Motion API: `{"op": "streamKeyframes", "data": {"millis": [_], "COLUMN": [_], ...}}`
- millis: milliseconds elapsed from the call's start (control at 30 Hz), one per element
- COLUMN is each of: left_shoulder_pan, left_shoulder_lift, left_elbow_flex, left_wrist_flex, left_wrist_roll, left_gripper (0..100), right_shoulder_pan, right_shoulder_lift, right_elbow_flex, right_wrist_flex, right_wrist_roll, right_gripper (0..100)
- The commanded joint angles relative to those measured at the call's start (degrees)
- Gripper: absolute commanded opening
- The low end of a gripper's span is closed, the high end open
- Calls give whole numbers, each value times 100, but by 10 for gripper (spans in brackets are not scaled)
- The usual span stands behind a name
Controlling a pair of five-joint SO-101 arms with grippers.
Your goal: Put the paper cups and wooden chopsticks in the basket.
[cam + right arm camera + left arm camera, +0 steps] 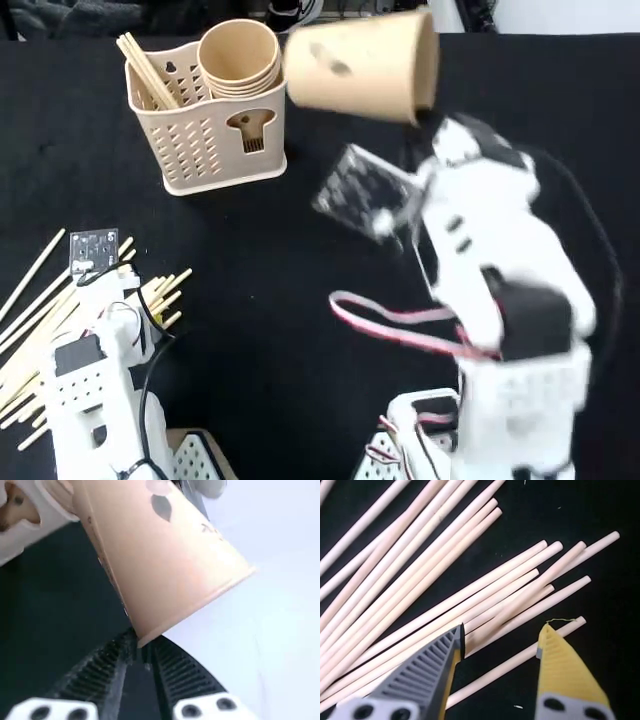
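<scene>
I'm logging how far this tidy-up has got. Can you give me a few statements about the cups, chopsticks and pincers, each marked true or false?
1. The basket holds stacked paper cups. True.
2. The right pincer is empty. False: it is shut on a paper cup, held tilted in the air near the basket.
3. The left pincer is open over loose chopsticks on the table. True.
4. No chopsticks are in the basket. False: several chopsticks lean in the compartment beside the stacked cups.
</scene>
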Motion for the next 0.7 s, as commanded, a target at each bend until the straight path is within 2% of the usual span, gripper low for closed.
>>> {"op": "streamKeyframes", "data": {"millis": [0, 167, 433, 667], "left_shoulder_pan": [-22, -22, -22, -22], "left_shoulder_lift": [-53, -53, -53, -53], "left_elbow_flex": [-31, -31, -31, -40], "left_wrist_flex": [-26, -26, -26, -26], "left_wrist_roll": [0, 0, 0, -9], "left_gripper": [242, 243, 244, 245], "right_shoulder_pan": [-360, -695, -615, -633], "right_shoulder_lift": [1024, 2457, 4488, 5587], "right_elbow_flex": [-892, -2193, -3785, -4804], "right_wrist_flex": [-360, -360, -352, -352], "right_wrist_roll": [-53, -53, -79, -79], "right_gripper": [11, 11, 11, 11]}}
